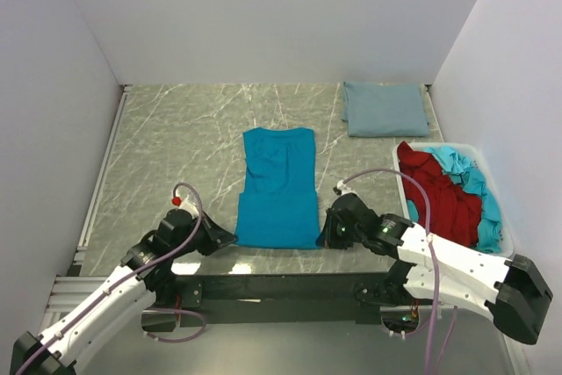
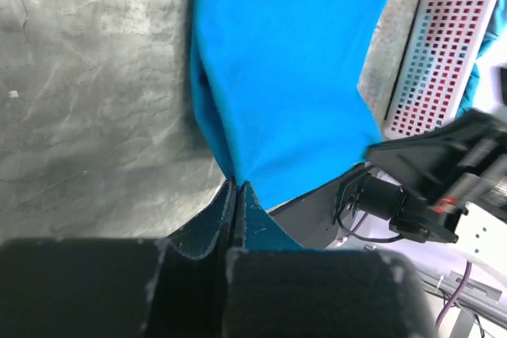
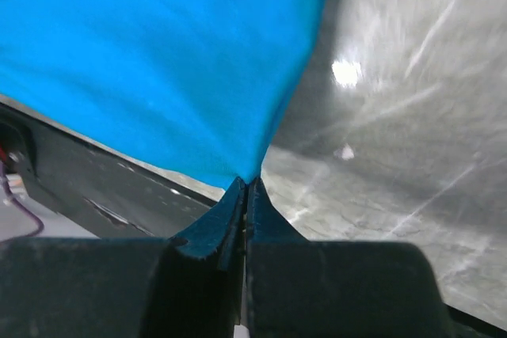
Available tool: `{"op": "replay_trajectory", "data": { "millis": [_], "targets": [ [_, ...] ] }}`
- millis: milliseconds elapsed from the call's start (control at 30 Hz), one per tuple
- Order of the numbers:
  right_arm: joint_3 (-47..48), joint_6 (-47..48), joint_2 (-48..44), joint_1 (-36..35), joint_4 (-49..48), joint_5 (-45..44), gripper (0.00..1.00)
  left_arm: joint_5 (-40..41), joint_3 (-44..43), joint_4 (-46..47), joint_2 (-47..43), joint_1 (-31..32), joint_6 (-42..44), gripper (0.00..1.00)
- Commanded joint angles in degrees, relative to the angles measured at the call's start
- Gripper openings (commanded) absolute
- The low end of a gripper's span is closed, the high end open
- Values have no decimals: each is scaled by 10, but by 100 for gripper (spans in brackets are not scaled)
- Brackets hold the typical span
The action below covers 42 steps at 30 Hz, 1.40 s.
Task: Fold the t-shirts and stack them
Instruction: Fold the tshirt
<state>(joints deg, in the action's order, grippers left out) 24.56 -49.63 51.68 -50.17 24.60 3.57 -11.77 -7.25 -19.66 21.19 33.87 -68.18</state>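
At the near edge of the desk (image 1: 176, 155), both lower corners of the teal-blue t-shirt (image 1: 279, 186) are vanishing between dark fingers. The left end effector (image 2: 236, 189) is pinching the left corner, and the right end effector (image 3: 246, 184) is pinching the right. The shirt is lying flat, stretching away from them. A folded grey-blue t-shirt (image 1: 384, 109) is resting far right. Beside it, the white bin (image 1: 470, 150) is holding a heaped dark red shirt (image 1: 439, 198) and a light turquoise shirt (image 1: 467, 173).

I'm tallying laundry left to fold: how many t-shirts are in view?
4: a bright teal shirt spread at centre; a folded grey-blue shirt at the far right; a dark red shirt and a light turquoise shirt heaped in the white bin. More may hide there.
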Motion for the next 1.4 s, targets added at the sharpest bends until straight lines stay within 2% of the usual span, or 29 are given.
{"op": "replay_trajectory", "data": {
  "millis": [0,133,233,500,767,1133,1367],
  "targets": [
    [65,32,-18,6,50,-77,0,10,-58,25,44,1,19,1],
    [116,68,-8,43,48,-99,0,84,-129,30,101,1,54,0],
    [143,96,0,81,31,-96,0,106,-172,44,144,0,78,0],
    [223,174,53,184,-15,-18,0,144,-296,93,288,-26,147,0],
    [305,206,134,249,-28,69,0,51,-383,146,403,-134,194,0],
    [387,228,269,327,-40,164,0,-14,-493,168,542,-187,228,0],
    [436,237,355,363,-58,194,0,-55,-570,158,669,-214,260,0]
  ]
}}
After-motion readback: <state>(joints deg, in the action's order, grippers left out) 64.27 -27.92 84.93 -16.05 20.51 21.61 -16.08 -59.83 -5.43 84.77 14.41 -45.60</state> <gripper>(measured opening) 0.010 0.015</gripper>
